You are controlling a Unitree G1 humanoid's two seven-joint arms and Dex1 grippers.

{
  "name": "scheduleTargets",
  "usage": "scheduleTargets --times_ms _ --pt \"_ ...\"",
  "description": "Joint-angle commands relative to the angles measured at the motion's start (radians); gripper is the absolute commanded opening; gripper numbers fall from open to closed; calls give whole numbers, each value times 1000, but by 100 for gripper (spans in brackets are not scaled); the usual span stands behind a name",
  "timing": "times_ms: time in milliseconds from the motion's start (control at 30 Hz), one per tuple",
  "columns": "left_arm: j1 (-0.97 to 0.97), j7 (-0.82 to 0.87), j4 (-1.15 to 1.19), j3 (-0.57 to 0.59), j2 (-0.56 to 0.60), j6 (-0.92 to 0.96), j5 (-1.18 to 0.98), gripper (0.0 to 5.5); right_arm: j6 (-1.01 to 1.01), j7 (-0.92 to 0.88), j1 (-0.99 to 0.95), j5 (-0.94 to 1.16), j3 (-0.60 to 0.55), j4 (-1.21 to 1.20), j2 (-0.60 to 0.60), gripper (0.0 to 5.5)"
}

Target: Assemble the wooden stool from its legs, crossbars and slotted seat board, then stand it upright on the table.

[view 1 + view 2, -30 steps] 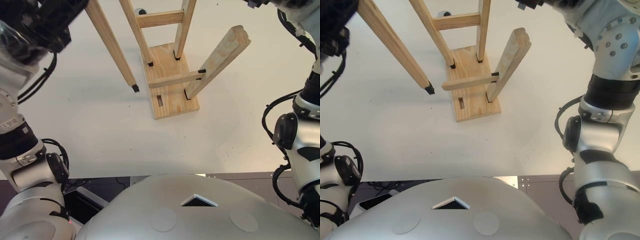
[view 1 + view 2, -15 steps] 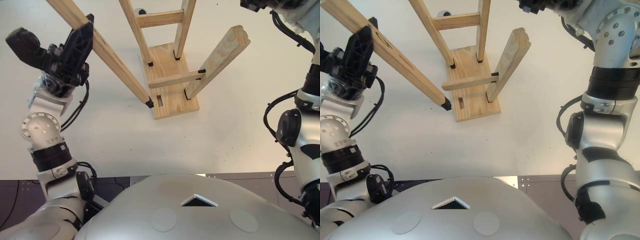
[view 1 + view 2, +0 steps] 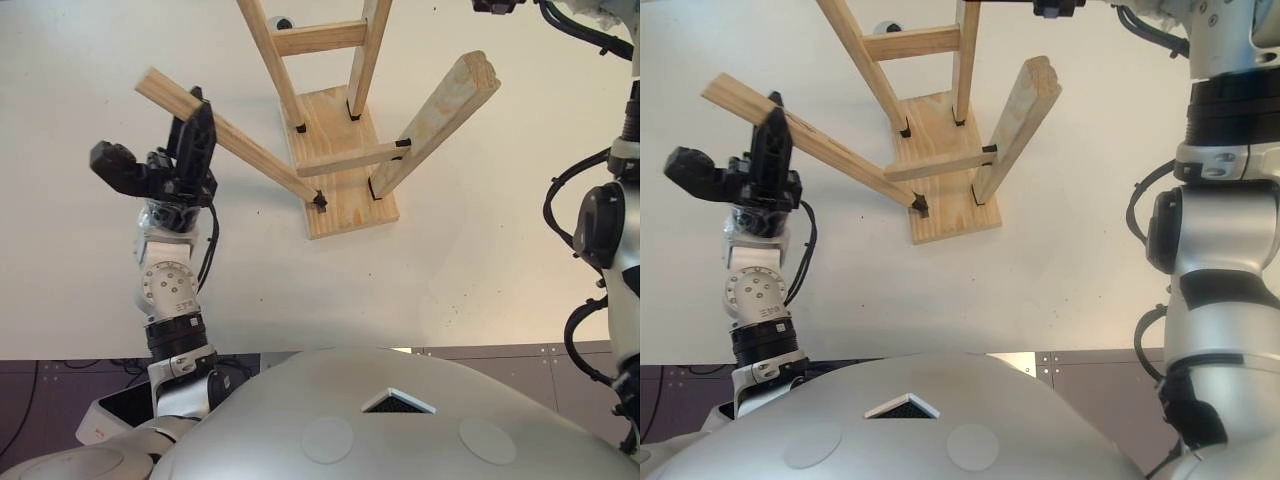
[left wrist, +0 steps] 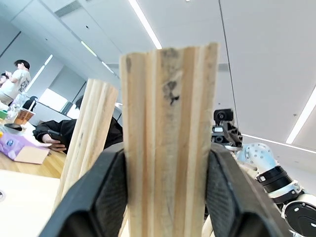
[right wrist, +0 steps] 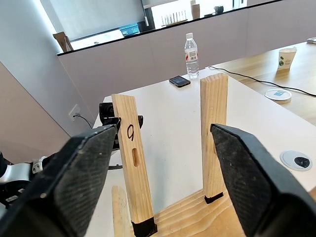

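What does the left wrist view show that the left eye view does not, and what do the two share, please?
Left wrist view: the loose leg's end grain close up, squeezed between the left hand's dark pads, with ceiling lights behind.
Left eye view: the seat board flat on the white table, three standing legs, only the far two joined by a crossbar, and the loose leg's black tip at the board's near left corner.
Both: the left hand shut on the loose leg.
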Motion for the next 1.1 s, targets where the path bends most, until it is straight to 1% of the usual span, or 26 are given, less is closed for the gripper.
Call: scheduleTargets --times_ms 33,200,300,400,500,600,900,1100 --pt "14 -8 35 -16 11 -21 44 202 -1 -3 12 -14 -14 -17 -20 351" --pt "48 -17 -16 -25 77 12 55 201 6 -17 36 -10 -32 -42 -21 351" --pt "76 -33 -75 -65 153 42 93 201 9 -29 59 -8 -41 -70 -21 351" --pt "85 -49 -140 -111 257 93 130 201 17 -43 88 0 -56 -102 -20 351" --pt "37 -72 -150 -154 364 134 172 201 30 -80 135 20 -80 -161 -10 351" --pt "-12 -87 -150 -201 434 162 212 201 41 -118 181 39 -106 -215 4 351" --pt "-125 -71 -167 -298 589 268 274 201 62 -236 332 103 -147 -330 45 351" --pt "-192 -22 -221 -339 647 373 268 201 45 -300 381 136 -147 -362 66 351"
